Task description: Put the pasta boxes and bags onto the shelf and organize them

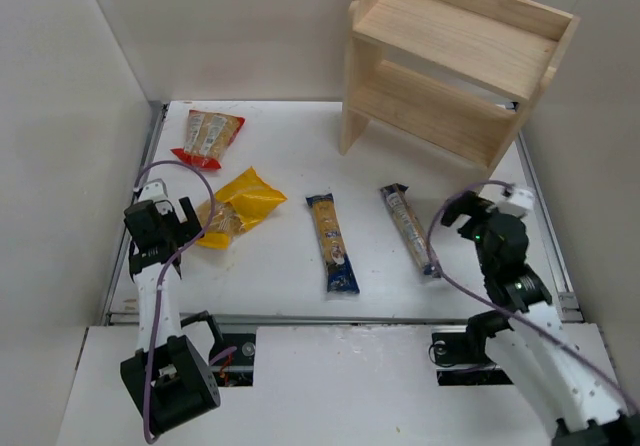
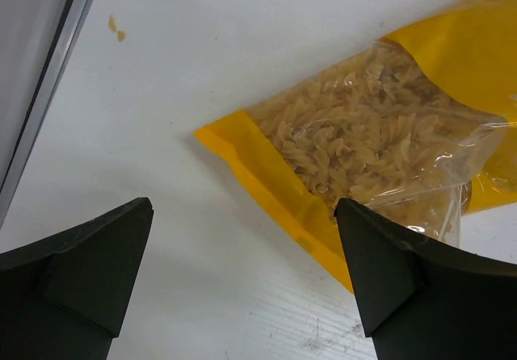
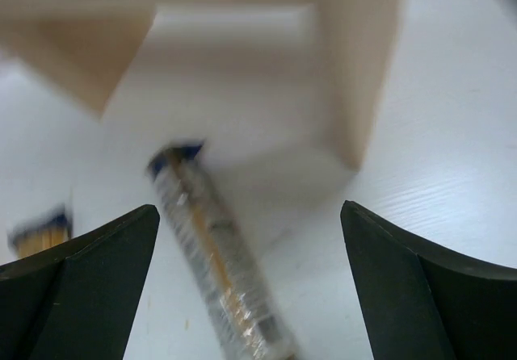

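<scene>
The wooden shelf (image 1: pixel 455 61) stands at the far right, both tiers bare. The yellow bag (image 1: pixel 237 206) lies at the left; in the left wrist view its clear window (image 2: pixel 380 138) shows spiral pasta. My left gripper (image 1: pixel 185 224) is open just left of that bag, its right finger (image 2: pixel 404 271) over the bag's edge. The red-edged bag (image 1: pixel 208 138) lies far left. The blue spaghetti pack (image 1: pixel 332 243) lies mid-table. The dark pack (image 1: pixel 409 229) lies right of it, blurred in the right wrist view (image 3: pixel 218 255). My right gripper (image 1: pixel 466 224) is open beside it.
White walls close in the table on the left, back and right. A metal rail (image 1: pixel 130 226) runs along the left table edge close to my left arm. A shelf side panel (image 3: pixel 359 69) shows blurred ahead in the right wrist view.
</scene>
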Robot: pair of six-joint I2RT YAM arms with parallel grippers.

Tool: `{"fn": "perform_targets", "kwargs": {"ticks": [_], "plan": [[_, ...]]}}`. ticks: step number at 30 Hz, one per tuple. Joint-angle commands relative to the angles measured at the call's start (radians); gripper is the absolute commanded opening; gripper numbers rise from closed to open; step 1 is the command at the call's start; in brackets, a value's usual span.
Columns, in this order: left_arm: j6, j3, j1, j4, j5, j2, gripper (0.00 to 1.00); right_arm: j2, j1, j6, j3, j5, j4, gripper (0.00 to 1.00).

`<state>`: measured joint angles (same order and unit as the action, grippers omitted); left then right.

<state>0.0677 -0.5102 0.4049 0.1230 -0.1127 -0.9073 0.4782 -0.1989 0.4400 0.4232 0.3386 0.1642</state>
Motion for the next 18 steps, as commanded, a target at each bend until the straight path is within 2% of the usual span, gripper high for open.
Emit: {"fn": "perform_targets", "kwargs": {"ticks": [1, 2, 5, 9, 13, 18], "plan": [[0.024, 0.013, -0.001, -0.025, -0.027, 0.015, 1.00, 0.239, -0.232, -0.208, 0.123, 0.042, 0.036, 1.00], [0.024, 0.015, 0.002, -0.026, -0.027, 0.018, 1.00, 0.334, -0.298, -0.242, 0.153, 0.028, 0.069, 1.00], [0.024, 0.019, 0.001, -0.033, -0.025, 0.021, 1.00, 0.604, -0.394, -0.306, 0.273, -0.084, 0.177, 1.00], [0.026, 0.022, -0.001, -0.037, -0.024, 0.022, 1.00, 0.885, -0.336, -0.307, 0.414, -0.096, 0.273, 1.00], [0.026, 0.024, -0.002, -0.037, -0.024, 0.028, 1.00, 0.976, -0.290, -0.308, 0.477, -0.058, 0.284, 1.00], [0.027, 0.025, -0.001, -0.043, -0.024, 0.028, 1.00, 1.065, -0.294, -0.345, 0.496, -0.127, 0.287, 0.99]]}}
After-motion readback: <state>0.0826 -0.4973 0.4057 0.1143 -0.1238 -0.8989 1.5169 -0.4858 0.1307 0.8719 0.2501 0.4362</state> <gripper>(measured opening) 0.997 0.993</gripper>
